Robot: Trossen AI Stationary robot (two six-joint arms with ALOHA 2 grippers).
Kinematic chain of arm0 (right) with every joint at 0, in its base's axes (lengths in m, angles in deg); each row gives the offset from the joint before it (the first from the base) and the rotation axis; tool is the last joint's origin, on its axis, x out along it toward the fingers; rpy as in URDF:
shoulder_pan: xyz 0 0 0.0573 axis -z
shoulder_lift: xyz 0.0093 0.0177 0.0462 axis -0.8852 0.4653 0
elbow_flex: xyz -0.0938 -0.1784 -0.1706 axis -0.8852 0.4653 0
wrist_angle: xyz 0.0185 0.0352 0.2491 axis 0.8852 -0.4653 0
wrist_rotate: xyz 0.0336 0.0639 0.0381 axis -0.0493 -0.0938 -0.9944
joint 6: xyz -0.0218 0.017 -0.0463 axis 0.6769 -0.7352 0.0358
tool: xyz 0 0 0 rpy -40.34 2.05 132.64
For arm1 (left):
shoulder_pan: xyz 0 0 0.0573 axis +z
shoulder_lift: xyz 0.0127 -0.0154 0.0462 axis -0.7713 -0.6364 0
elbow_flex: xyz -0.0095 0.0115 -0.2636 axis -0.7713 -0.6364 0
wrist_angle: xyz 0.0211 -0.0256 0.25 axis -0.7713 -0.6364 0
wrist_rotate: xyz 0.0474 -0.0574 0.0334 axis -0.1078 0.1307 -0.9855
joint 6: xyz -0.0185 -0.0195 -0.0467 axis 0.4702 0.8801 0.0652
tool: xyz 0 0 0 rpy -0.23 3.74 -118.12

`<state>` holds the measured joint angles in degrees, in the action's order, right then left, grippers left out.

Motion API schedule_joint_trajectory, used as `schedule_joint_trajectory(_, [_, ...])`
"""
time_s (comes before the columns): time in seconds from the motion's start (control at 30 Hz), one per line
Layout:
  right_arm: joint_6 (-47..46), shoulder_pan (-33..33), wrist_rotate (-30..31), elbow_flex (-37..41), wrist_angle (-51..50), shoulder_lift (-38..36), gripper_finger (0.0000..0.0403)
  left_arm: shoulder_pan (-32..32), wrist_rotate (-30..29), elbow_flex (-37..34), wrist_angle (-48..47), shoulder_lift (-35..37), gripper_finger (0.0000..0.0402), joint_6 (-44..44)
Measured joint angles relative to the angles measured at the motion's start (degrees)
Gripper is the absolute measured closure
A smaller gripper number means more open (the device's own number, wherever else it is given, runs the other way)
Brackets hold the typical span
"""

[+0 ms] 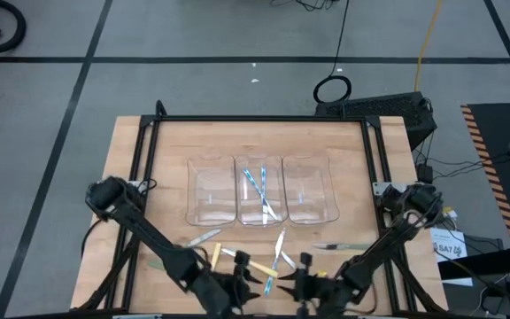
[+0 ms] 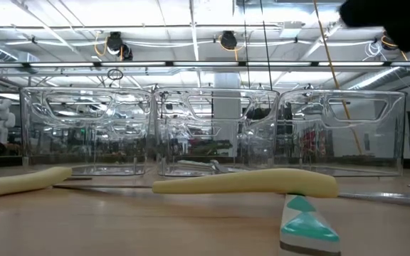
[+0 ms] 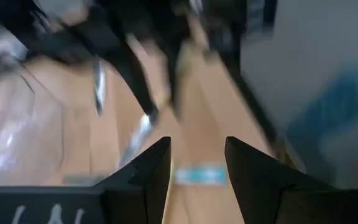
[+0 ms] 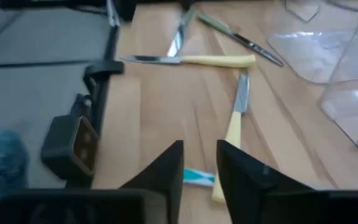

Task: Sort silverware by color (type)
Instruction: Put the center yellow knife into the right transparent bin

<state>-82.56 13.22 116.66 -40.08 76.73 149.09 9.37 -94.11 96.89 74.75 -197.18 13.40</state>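
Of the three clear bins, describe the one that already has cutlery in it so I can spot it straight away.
On the wooden table, three clear bins stand side by side in a row. Take the middle bin. It alone holds blue-handled cutlery, lying crossed on its floor; no cutlery shows in the bins on either side.

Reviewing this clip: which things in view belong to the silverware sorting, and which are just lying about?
Job:
- loose silverware on the table's near half
- blue-handled pieces in the middle bin
- three clear bins
- left gripper and right gripper, well above the pile

Lying about:
- cable coil on the floor
- black power unit
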Motion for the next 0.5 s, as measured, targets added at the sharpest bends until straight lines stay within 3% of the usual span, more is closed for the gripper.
schedule_joint_trajectory(0.17, [-3.9, 2.2, -0.1, -9.5, -13.0, 5.4, 0.0269, -2.4, -0.8, -11.7, 14.8, 3.8, 0.0241, -0.3])
schedule_joint_trajectory(0.33, [-4.7, 4.9, -0.5, -12.4, -15.4, 9.3, 0.0256, -3.7, -2.4, -13.4, 15.9, 4.4, 0.0241, -2.5])
schedule_joint_trajectory(0.5, [-6.6, 7.7, -5.5, -12.4, -15.7, 10.3, 0.0254, -4.2, -2.0, -16.1, 23.6, 3.9, 0.0241, -3.0])
